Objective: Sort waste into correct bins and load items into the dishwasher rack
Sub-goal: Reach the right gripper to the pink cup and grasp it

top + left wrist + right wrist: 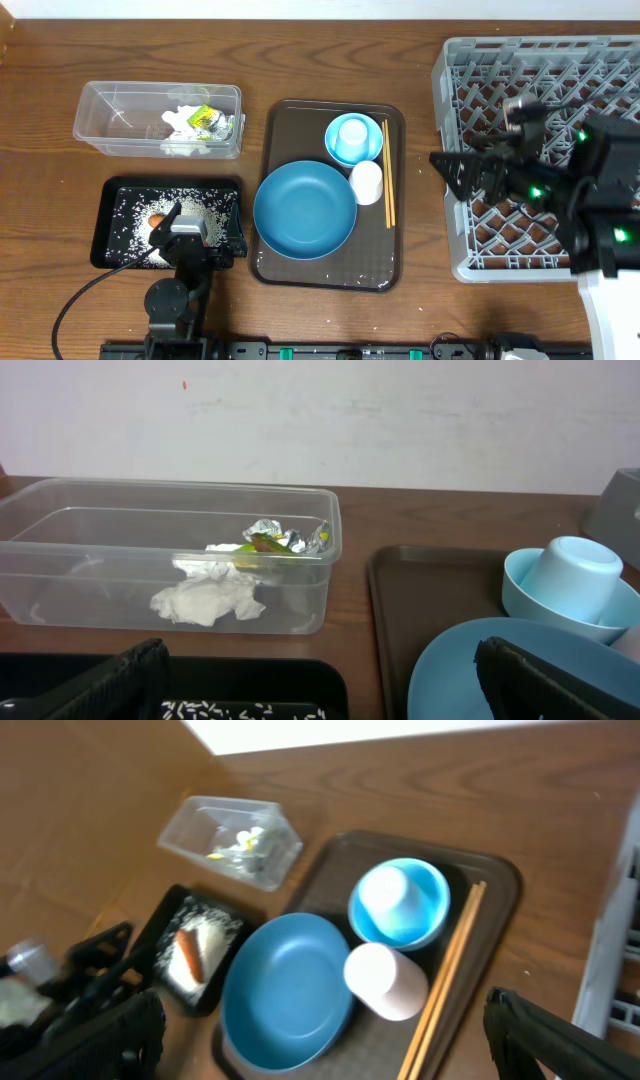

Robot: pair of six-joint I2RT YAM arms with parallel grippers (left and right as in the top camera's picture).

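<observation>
Currently left gripper (333,682) gapes empty over black tray (98,232) at 8 o'clock, rice (130,214) and carrot (189,955) inside; right gripper (335,1035) likewise over rack (600,60) at 3. Tissue (205,601), wrapper (276,540) in clear tub (60,550) at 10 o'clock.

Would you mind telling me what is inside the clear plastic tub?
The clear plastic tub holds crumpled white tissue and a crinkled yellow-green wrapper, lying close together at one end. Whatever may lie beneath the tissue is covered.

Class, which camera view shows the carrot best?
The right wrist view: the carrot lies whole on the rice in the black tray. Overhead, the left arm hides part of it. The left wrist view misses it.
</observation>
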